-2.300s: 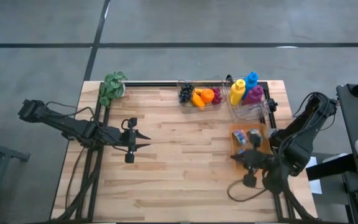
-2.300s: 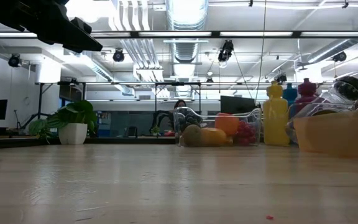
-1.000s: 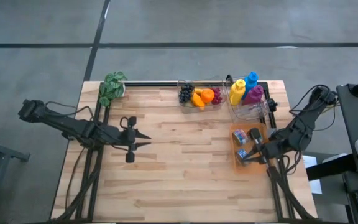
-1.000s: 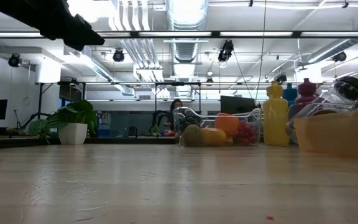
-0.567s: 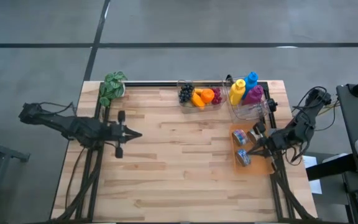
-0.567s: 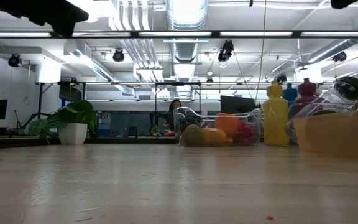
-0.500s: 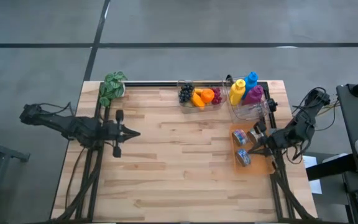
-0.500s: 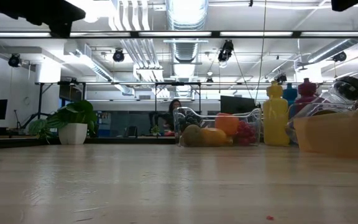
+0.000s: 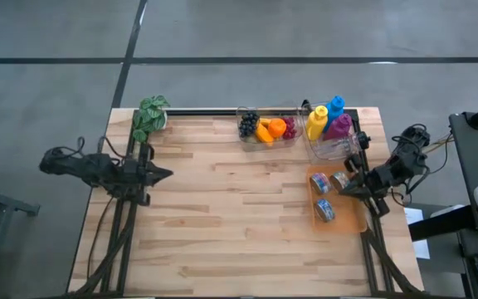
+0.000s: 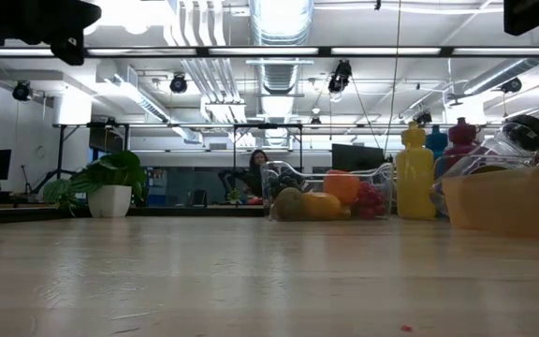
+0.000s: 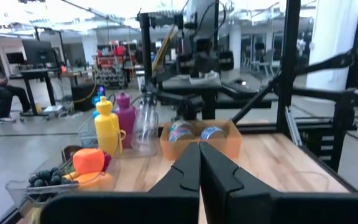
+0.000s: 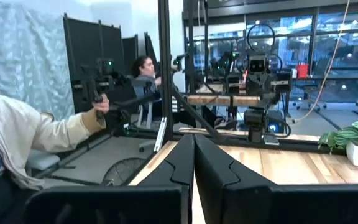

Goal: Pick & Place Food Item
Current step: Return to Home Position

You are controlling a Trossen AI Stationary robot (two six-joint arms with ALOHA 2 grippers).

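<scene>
Now cans (image 9: 324, 211) lie in the orange bin (image 9: 349, 218); left end effector (image 11: 199, 145), right end effector (image 12: 193, 136) pressed together.

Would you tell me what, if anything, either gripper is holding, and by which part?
Nothing is held: the left gripper and the right gripper are both shut and empty.

I read: orange bin (image 9: 351, 218), blue-labelled cans (image 9: 325, 211); yellow bottle (image 9: 317, 123), blue bottle (image 9: 336, 105), magenta bottle (image 9: 339, 126); dark purple grapes (image 9: 248, 124), orange fruit (image 9: 276, 127); green variegated plant (image 9: 149, 116), white pot (image 10: 110, 200); pale wood-plank table (image 9: 239, 216).
</scene>
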